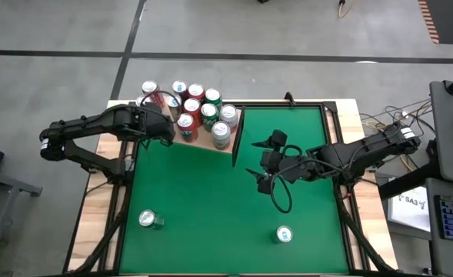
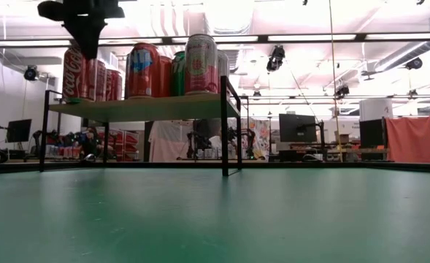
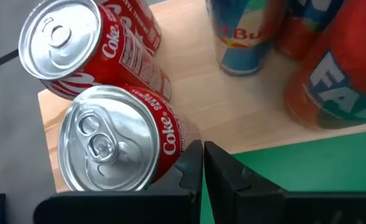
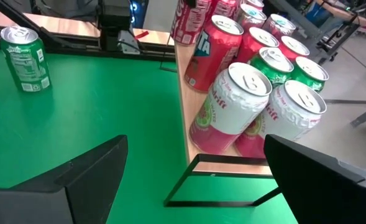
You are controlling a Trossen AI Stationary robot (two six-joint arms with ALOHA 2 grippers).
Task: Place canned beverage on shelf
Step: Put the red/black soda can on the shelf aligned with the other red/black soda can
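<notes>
Looking down from overhead, you're seeing the shelf (image 1: 203,140) sitting at the far-left part of the green table (image 1: 211,200), w/ its thin dark end panel (image 1: 237,138) standing upright on the side toward the table's middle. It's carrying a tight cluster of upright cans (image 1: 199,108), red, green and pale ones, approx. ten, though you can't count them exactly. The left gripper (image 1: 167,132) is hovering over the shelf's left end, fingers (image 3: 192,171) clenched together and grasping nothing; in its wrist cam they're sitting just beside a red Coke can (image 3: 117,146), w/ a second Coke can (image 3: 86,43) right behind that one. From table level the shelf board (image 2: 145,108) is standing raised on thin dark legs, and the left gripper (image 2: 85,47) is hanging just above the red can at that end. The right gripper (image 1: 266,171) is waiting over the table's middle, just beyond the end panel, jaws spread wide and empty; its cam is facing the pink-and-white cans (image 4: 232,106) at the shelf's near end. Two more cans are standing loose on the table near its front edge: a green can (image 1: 149,220) front-left and another can (image 1: 284,234) front-right, well apart from each other and from the shelf.
</notes>
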